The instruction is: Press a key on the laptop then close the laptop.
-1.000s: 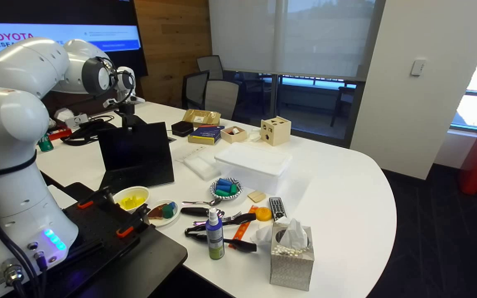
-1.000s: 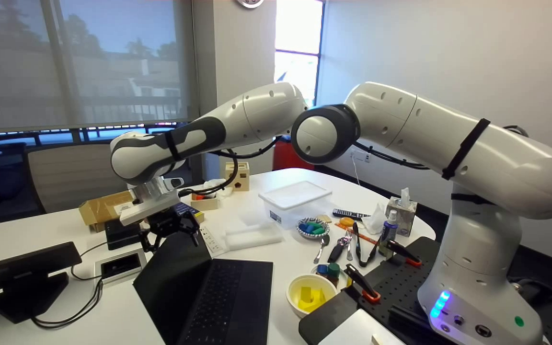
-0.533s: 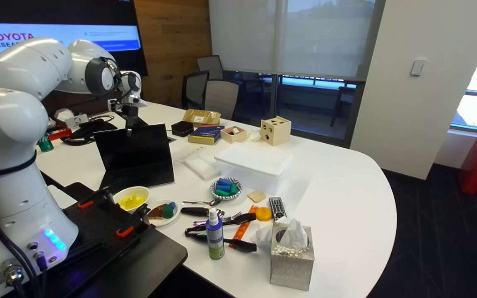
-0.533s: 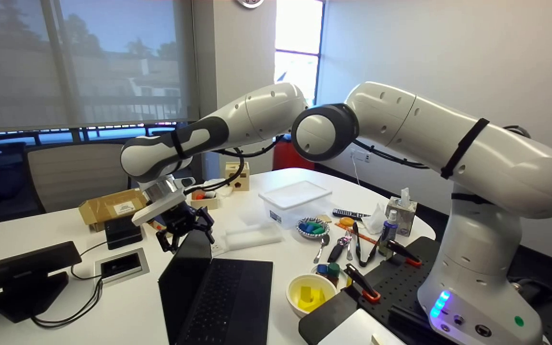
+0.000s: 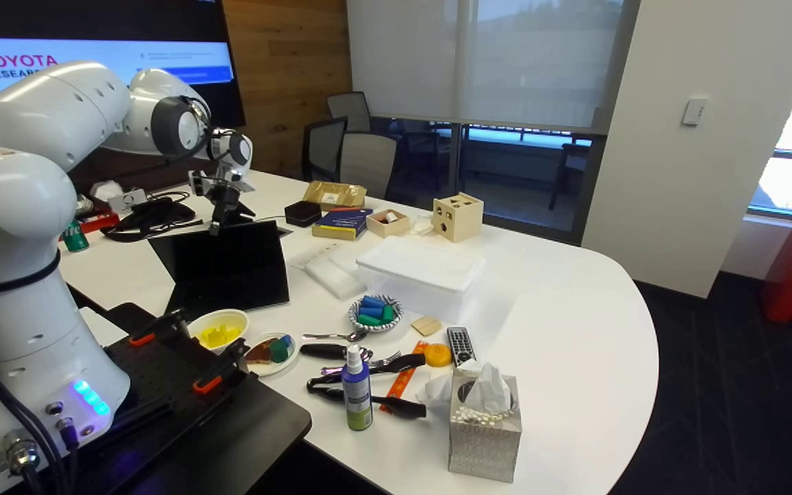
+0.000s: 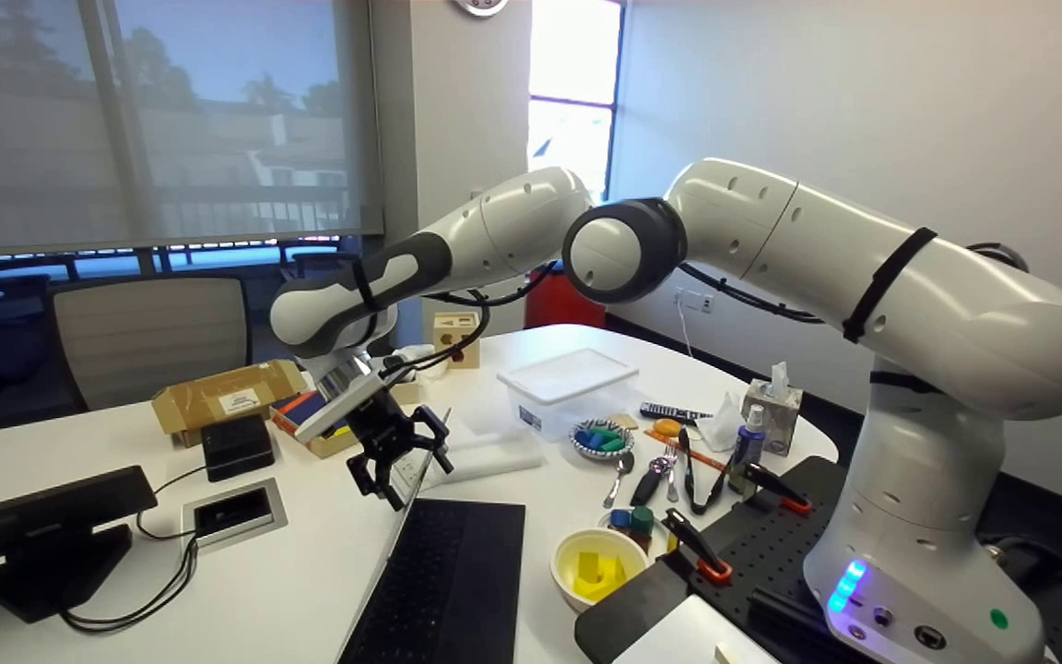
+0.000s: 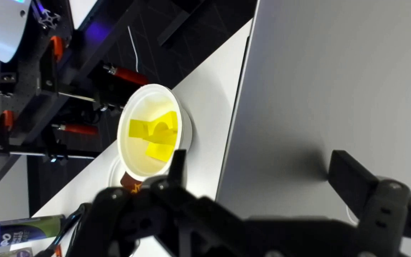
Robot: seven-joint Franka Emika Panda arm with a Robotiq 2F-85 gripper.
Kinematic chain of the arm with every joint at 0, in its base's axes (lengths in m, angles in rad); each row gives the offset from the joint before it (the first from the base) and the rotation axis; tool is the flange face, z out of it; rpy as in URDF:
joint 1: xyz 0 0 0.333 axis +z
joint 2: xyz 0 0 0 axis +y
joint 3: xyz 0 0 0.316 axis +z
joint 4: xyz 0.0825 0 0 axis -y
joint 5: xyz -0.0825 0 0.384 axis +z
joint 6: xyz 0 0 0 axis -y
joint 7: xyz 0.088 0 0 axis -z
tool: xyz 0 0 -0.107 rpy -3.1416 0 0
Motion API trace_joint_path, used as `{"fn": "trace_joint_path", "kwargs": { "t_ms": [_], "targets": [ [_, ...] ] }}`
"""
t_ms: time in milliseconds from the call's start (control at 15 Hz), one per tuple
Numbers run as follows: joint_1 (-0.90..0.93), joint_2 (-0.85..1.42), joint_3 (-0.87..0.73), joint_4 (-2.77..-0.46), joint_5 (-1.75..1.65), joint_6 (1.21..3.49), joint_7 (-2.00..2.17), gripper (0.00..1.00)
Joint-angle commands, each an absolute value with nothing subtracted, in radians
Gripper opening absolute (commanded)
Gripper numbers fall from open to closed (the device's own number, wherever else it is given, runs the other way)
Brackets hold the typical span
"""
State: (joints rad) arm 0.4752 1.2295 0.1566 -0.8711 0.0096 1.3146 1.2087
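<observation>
- Black 2-finger gripper (image 7: 258,160): jaws spread wide, holding nothing. Tilted, pointing down at the top of the lid of the thin dark grey/black laptop (image 6: 462,572).
- Wrist view: 1 jaw over the lid's grey outer face, the other past the lid's edge. Touching or just clear of the lid: can't tell.
- Laptop sits on the white worktop (image 5: 575,330), base flat, keyboard up, lid raised. Lid is nearly edge-on in an exterior view.
- White jointed robot arm (image 6: 725,221) reaches across from the keyboard side.
- Near the laptop base: round white bowl (image 7: 134,153) with yellow blocks (image 7: 159,151) in it. Just beside that, round white plate (image 5: 273,369) carrying a brown piece (image 5: 257,352) and a green cylinder (image 5: 279,350).
- Further along: round black-and-white patterned bowl (image 5: 375,327) of blue and green cylinders (image 5: 371,312), silver metal spoon (image 5: 357,336), black tongs (image 5: 406,410), upright purple-and-green spray bottle (image 5: 357,388).
- Well apart from the laptop: clear plastic box with white lid (image 5: 420,265), dark remote with light buttons (image 5: 461,344), grey patterned tissue box (image 5: 484,440), pale wooden cube with cut-out holes (image 5: 458,218).
- Lid side: flat black box (image 5: 302,214), blue-and-yellow box (image 5: 341,223), brown cardboard box (image 5: 334,196).
</observation>
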Motion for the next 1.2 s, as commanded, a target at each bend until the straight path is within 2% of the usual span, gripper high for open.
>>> {"fn": "trace_joint_path", "kwargs": {
  "t_ms": [0,1133],
  "targets": [
    [0.441,1.191,0.154,-0.984,0.022,1.290,1.202,1.00],
    [0.400,1.356,0.148,-0.977,-0.058,1.390,0.992,1.00]
  ]
}}
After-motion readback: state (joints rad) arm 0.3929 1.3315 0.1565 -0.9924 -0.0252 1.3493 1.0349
